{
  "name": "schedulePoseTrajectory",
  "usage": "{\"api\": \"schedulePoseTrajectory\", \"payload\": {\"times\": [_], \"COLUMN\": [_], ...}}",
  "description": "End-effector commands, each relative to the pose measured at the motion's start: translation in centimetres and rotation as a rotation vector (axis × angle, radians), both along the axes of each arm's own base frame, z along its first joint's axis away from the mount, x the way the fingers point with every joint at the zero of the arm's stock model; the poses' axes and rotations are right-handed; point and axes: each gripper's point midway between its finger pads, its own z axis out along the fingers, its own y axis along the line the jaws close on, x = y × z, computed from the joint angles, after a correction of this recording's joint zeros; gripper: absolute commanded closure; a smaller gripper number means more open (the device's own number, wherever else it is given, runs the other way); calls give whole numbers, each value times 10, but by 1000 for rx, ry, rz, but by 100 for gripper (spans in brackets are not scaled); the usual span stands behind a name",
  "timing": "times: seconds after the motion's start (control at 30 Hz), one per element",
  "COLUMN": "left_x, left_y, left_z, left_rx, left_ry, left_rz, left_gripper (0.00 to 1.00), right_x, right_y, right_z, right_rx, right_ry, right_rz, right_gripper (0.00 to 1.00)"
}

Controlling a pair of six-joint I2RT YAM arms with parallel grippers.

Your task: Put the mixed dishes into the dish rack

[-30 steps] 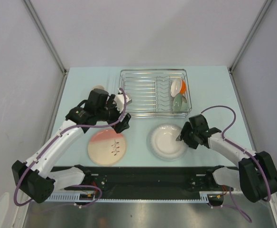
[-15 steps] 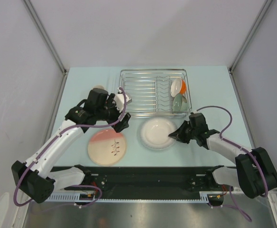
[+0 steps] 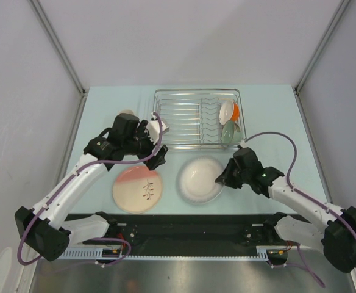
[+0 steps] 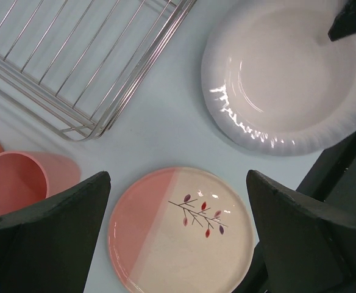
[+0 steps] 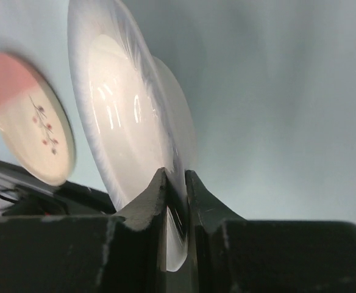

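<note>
Large white shallow plate (image 3: 197, 181), lower centre, is pinched at its rim by the right gripper (image 3: 222, 176); best lifted slowly, turned upright for the dish rack (image 3: 184, 116). Left gripper (image 3: 156, 143) gapes wide.

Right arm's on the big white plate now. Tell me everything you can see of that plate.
The large white shallow plate is round, glossy, ceramic-looking, with a smooth well and a finely ribbed rim. It is held tilted just in front of the dish rack, right of the cream-and-pink plate, touching neither. The right tool is shut on its right rim. The held rim is raised off the table.
</note>
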Motion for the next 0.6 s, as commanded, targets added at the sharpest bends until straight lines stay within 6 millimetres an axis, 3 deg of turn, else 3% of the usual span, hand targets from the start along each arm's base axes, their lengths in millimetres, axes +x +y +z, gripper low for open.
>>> {"api": "schedulePoseTrajectory", "payload": {"times": [0.0,0.07,0.1,0.2,0.23,0.3,0.33,0.53,0.57], "left_x": [6,8,9,17,24,26,34,39,40], "left_y": [0,2,4,13,24,28,40,51,51], "left_z": [29,33,38,51,54,60,59,57,57], "left_rx": [-38,-48,-58,-105,-116,-161,-172,-236,-240], "left_ry": [-75,-77,-87,-95,-94,-67,-51,21,27], "left_rz": [8,18,23,52,89,95,134,172,172], "left_gripper": [0,0,0,0,0,0,0,0,0], "right_x": [-22,-24,-14,-4,5,18,25,70,85], "right_y": [6,12,17,12,13,9,10,13,15], "right_z": [18,33,56,91,118,149,177,266,289], "right_rx": [-250,-293,-300,-355,-350,-371,-361,-454,-510], "right_ry": [-14,-56,-129,-243,-326,-421,-486,-785,-868], "right_rz": [199,266,269,305,311,280,265,231,222], "right_gripper": [100,100,100,100,100,100,100,100,100]}}
